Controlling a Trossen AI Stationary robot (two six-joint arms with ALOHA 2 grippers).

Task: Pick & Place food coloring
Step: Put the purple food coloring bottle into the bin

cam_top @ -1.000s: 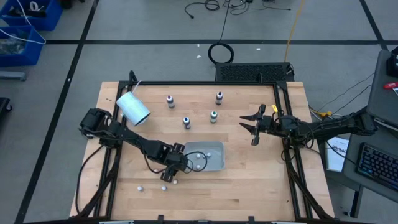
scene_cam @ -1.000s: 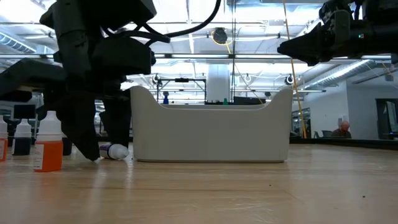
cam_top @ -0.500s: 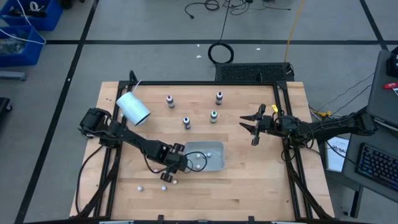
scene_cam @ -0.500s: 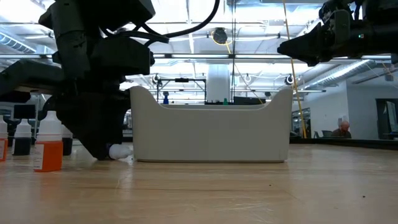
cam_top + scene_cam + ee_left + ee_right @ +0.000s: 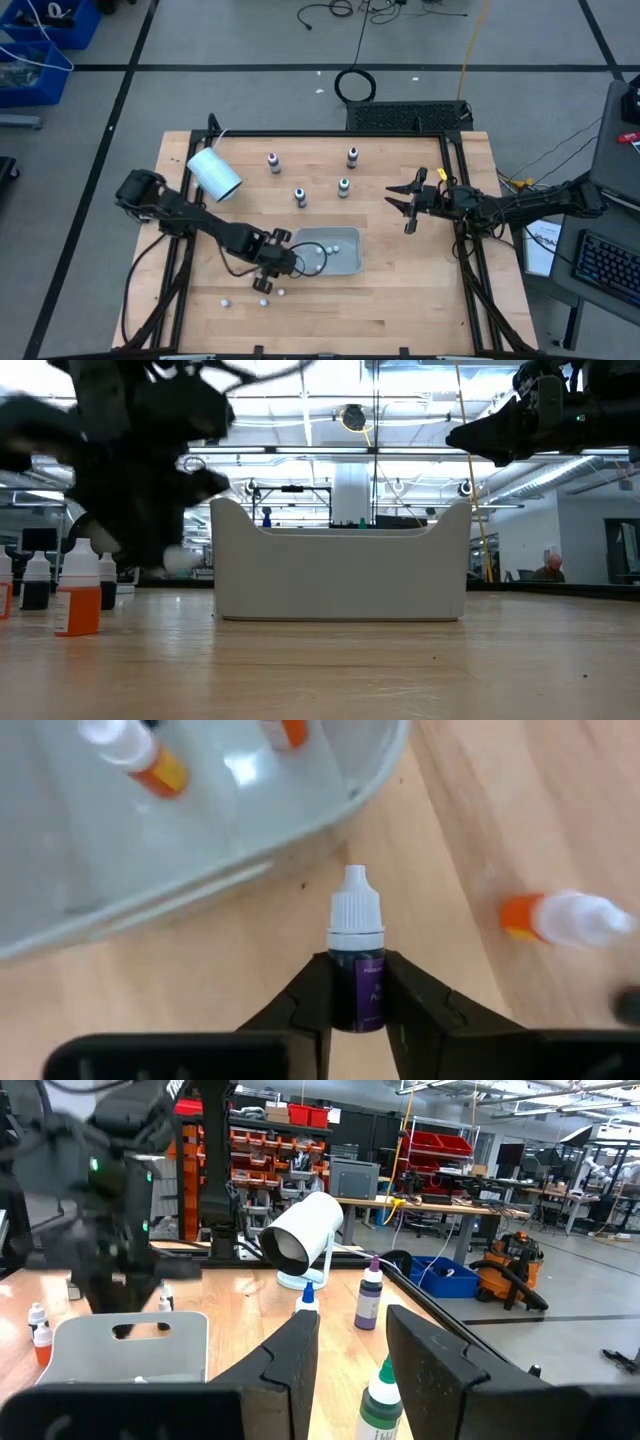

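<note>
Pinching a purple bottle tight, the left claw hangs just beside the gray tray on the counter. Far off, the right claw waits with fingers apart, holding nothing.

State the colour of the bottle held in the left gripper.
Dark purple body with a white cap; the bottle shows best in the left wrist view, clamped in the left gripper.

Tray wall just ahead of gripper

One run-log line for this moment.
left gripper: shut on purple bottle beside tray | right gripper: idle, open
</note>
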